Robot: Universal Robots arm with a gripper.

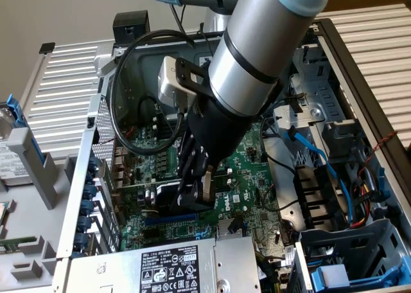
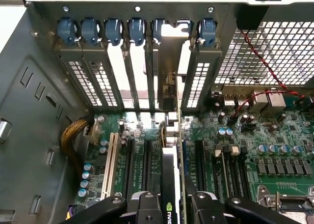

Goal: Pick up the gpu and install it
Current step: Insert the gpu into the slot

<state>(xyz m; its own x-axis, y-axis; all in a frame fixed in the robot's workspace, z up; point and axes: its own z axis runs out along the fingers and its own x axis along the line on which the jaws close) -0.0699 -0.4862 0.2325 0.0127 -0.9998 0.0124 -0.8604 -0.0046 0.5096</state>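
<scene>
The exterior view gives me the big items: the open computer case [image 1: 82, 168], the arm [image 1: 257, 49] reaching down into it, the green motherboard [image 1: 252, 171] on the case floor and the labelled power supply [image 1: 173, 267] at the near edge. The wrist view adds the rear wall of the case, with its row of blue slot clips [image 2: 113, 30] and perforated slot covers [image 2: 91, 81].

The gpu [image 2: 168, 184] stands on edge over the motherboard's expansion slots, a narrow black shroud with a green logo and a thin green board edge beside it. Its silver bracket [image 2: 169, 86] sits in the open gap of the slot row. I cannot tell whether the connector is fully seated.

The gripper [image 2: 174, 209] pinches the gpu from both sides. From outside, the gripper [image 1: 192, 193] covers most of the card.
</scene>
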